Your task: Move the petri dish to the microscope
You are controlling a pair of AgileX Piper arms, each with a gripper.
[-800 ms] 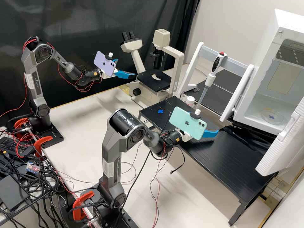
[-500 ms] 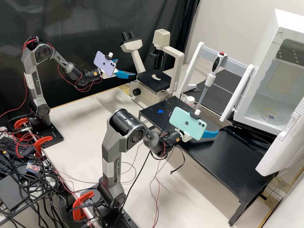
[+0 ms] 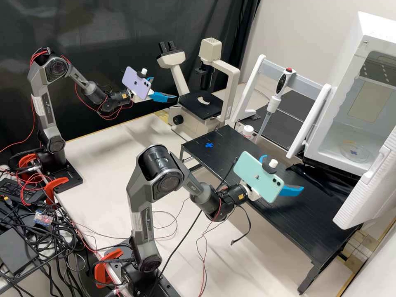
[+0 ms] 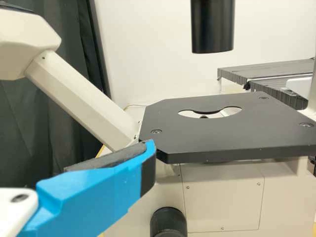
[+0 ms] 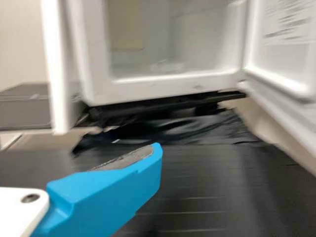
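Note:
The clear petri dish (image 3: 358,151) lies on the floor of the white open-doored chamber in the high view; in the right wrist view the dish (image 5: 167,66) is a faint blur. The beige microscope (image 3: 229,82) has a black stage (image 3: 198,108). My left gripper (image 3: 166,88) stands open and empty beside the stage. In the left wrist view, one blue finger of this gripper (image 4: 98,187) shows before the stage (image 4: 222,136). My right gripper (image 3: 284,173), also open and empty, hangs over the black raised table. One finger of this gripper (image 5: 113,192) shows in the right wrist view, short of the chamber.
The black raised table (image 3: 288,222) bears a blue cross mark (image 3: 209,145). Behind it, a white rack (image 3: 258,74) holds a pipette (image 3: 279,87), with a small white bottle (image 3: 247,131) nearby. The chamber (image 3: 367,29) has its door (image 3: 363,198) swung out at the right.
My right gripper has moved rightward and down in the high view, its arm shifting with it and both fingers now in clearer sight. The left arm and the dish have stayed still.

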